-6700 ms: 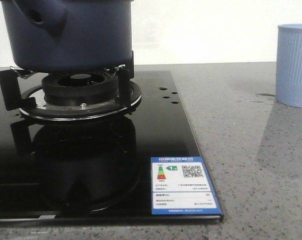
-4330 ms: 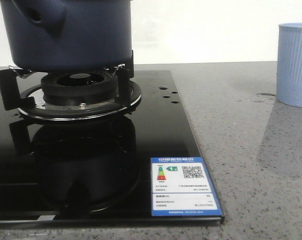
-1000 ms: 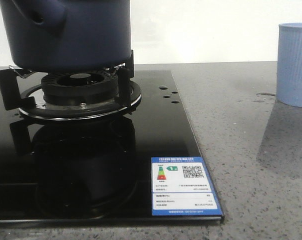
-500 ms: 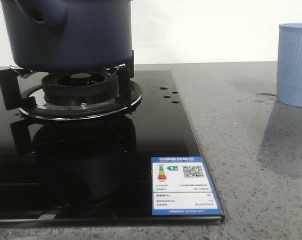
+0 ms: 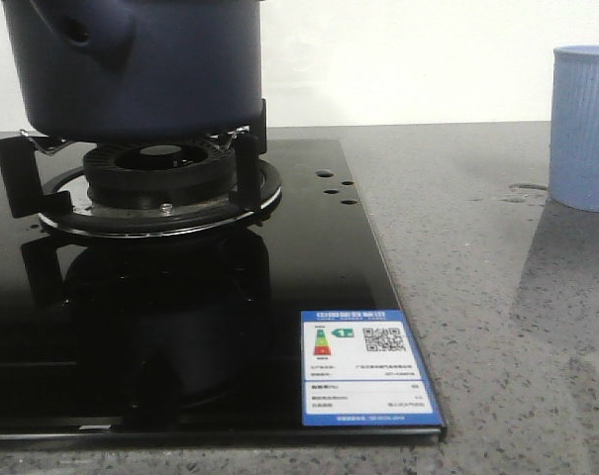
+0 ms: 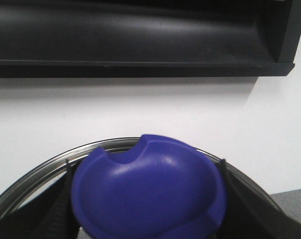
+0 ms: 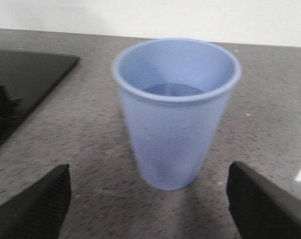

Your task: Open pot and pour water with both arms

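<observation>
The dark navy pot [image 5: 141, 64] sits on the gas burner [image 5: 160, 178] at the far left; its top is cut off by the frame edge. In the left wrist view my left gripper [image 6: 148, 209] is shut on the blue lid knob [image 6: 150, 194], with the lid's metal rim [image 6: 46, 169] around it and the fingers [image 6: 41, 214] on both sides. I cannot tell whether the lid is on the pot. My right gripper [image 7: 149, 214] is open, its fingers [image 7: 33, 206] wide apart, just short of the light blue cup [image 7: 176, 109], which holds some water. Neither gripper shows in the front view.
The black glass hob [image 5: 309, 267] with a blue label [image 5: 366, 366] covers the left of the grey speckled counter [image 5: 477, 297]. The light blue cup [image 5: 583, 129] stands at the far right. A white wall and a dark hood [image 6: 140, 40] are behind.
The pot and the cup stay in place. The shadow on the counter in front of the cup has grown darker.
</observation>
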### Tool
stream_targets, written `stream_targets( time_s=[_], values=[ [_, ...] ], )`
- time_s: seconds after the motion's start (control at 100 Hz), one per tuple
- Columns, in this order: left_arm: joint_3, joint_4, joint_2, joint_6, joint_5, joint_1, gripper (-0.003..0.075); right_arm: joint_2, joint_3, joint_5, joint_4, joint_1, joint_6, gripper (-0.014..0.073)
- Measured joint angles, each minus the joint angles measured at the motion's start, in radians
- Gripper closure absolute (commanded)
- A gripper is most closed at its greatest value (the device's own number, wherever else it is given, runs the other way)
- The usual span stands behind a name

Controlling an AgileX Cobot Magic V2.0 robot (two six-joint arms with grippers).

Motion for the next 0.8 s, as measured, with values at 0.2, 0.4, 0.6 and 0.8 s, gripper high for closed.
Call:
stream_targets(
  time_s=[0.2, 0.4, 0.6, 0.8],
  values=[
    [0.000, 0.001, -0.007, 0.000, 0.006, 0.002, 0.0360, 0.094, 0.000, -0.104, 0.002, -0.022, -0.002, 0.0016],
    [0.000, 0.001, -0.007, 0.000, 0.007, 0.002, 0.0360, 0.214, 0.000, -0.206, 0.002, -0.023, -0.002, 0.0016],
    [0.000, 0.001, -0.007, 0.000, 0.007, 0.002, 0.0360, 0.313, 0.000, -0.317, 0.002, -0.023, 0.009, 0.0016],
    [0.000, 0.001, -0.007, 0.000, 0.007, 0.002, 0.0360, 0.375, -0.010, -0.364, 0.002, -0.023, 0.038, 0.0016]
  ],
)
